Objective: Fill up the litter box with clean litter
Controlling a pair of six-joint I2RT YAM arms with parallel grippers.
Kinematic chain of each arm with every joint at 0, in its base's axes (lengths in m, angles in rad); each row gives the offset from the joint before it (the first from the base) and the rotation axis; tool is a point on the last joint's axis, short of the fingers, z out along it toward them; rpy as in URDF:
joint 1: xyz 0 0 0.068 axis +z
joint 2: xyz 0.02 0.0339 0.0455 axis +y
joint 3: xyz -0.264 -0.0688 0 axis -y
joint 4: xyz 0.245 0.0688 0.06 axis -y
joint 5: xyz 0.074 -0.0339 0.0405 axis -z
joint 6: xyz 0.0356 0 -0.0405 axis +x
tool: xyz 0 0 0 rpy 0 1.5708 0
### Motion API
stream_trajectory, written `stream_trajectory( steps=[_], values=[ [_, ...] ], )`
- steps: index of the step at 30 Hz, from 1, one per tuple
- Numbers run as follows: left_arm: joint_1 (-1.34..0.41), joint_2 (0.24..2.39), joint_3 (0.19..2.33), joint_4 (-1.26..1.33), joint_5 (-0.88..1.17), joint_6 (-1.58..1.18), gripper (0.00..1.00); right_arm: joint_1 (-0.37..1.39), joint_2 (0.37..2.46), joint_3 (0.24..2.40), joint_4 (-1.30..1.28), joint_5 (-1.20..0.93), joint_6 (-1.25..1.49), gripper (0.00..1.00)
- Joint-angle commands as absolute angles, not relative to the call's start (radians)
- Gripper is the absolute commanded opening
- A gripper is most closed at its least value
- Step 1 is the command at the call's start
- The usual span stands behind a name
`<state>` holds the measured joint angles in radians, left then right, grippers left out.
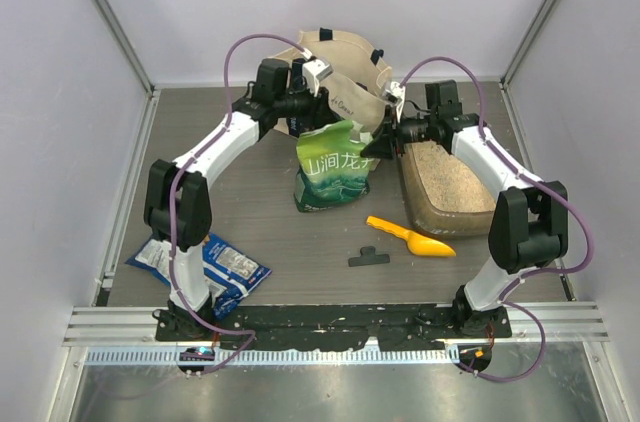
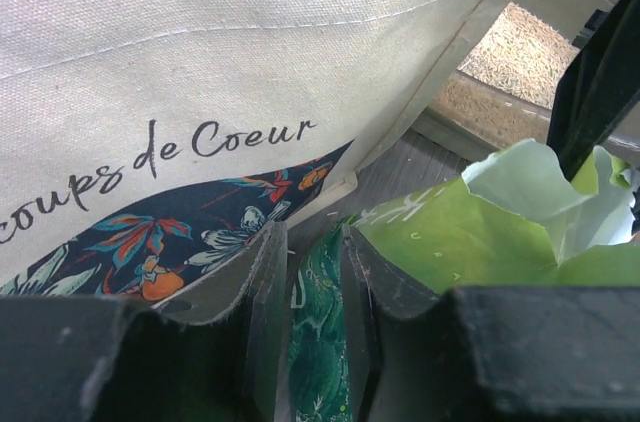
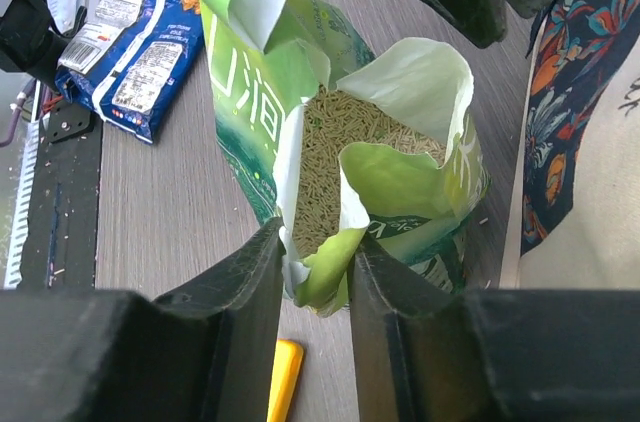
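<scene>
At top-view centre, left gripper (image 2: 310,247) is empty and right gripper (image 3: 315,242) is closing on the rim of the pouch (image 1: 335,180) printed with Chinese characters. Litter (image 1: 445,174) lies in the box (image 1: 447,221) at right; the tote (image 2: 250,52) reads "coups de Coeur".

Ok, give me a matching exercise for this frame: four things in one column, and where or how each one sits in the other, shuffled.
Things:
1. litter box
2. green pouch
3. yellow scoop
4. blue snack bag

Places or states:
A. lying flat at the near left
B. at the right, with beige litter in it
C. upright in the middle, top open
D. lying by the litter box's near corner

Pairs: 1-B, 2-C, 3-D, 4-A
</scene>
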<state>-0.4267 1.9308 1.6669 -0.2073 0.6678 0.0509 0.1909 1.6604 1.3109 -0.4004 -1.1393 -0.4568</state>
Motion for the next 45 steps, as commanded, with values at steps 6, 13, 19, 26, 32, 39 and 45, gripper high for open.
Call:
stream_trajectory(
  steps=[6,13,19,26,32,39,45],
  values=[
    [-0.431,1.976,1.658,-0.06,0.703,-0.043,0.33,0.222,1.635,1.264,-0.217,-1.155,-0.355,0.25],
    [-0.423,1.904,1.623,0.097,0.551,-0.124,0.31,0.221,1.595,1.221,-0.17,-1.085,-0.339,0.23],
    [-0.407,1.923,1.605,0.035,0.549,-0.022,0.3,0.218,1.577,1.207,-0.163,-1.058,-0.331,0.2],
    [-0.446,2.011,1.654,0.017,0.643,-0.008,0.27,0.218,1.585,1.189,-0.081,-1.097,-0.276,0.14],
    [-0.5,2.036,1.683,0.032,0.69,-0.044,0.26,0.215,1.591,1.192,-0.081,-1.114,-0.291,0.12],
    [-0.515,2.036,1.687,0.048,0.718,-0.101,0.24,0.199,1.605,1.201,-0.098,-1.121,-0.314,0.11],
    [-0.534,2.048,1.692,0.051,0.745,-0.143,0.24,0.187,1.657,1.262,-0.11,-1.131,-0.347,0.12]
  ],
)
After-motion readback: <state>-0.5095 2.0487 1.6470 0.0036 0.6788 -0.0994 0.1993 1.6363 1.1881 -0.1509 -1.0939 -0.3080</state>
